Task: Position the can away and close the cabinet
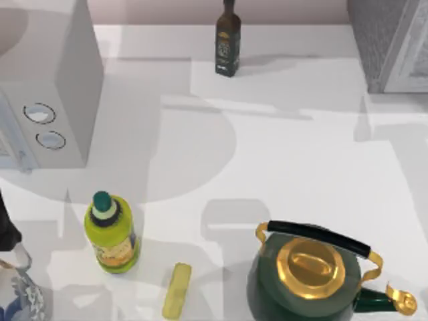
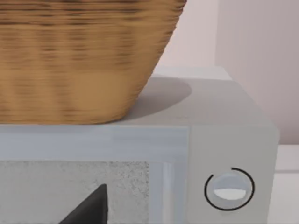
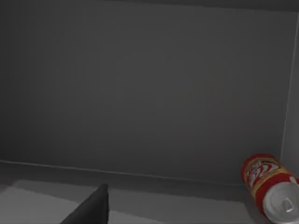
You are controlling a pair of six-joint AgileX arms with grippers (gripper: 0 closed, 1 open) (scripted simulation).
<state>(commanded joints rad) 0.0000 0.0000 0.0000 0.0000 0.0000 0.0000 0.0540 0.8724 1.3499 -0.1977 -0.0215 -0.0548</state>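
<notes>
Right tool (image 3: 93,207) looks into the grey cabinet (image 3: 140,93), where the red can (image 3: 267,184) lies on its side, apart from it; whether its fingers are spread or clenched, I cannot tell. Risk: the can could roll out before the door closes.

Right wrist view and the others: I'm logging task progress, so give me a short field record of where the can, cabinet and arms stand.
can: red can lies on its side on a grey floor, by the wall at the edge of a dark grey interior
cabinet: grey speckled unit at the table's far right corner
left arm: facing the white box with dials, which carries a wicker basket
right arm: looks into the grey interior
jaws: state not visible
</notes>
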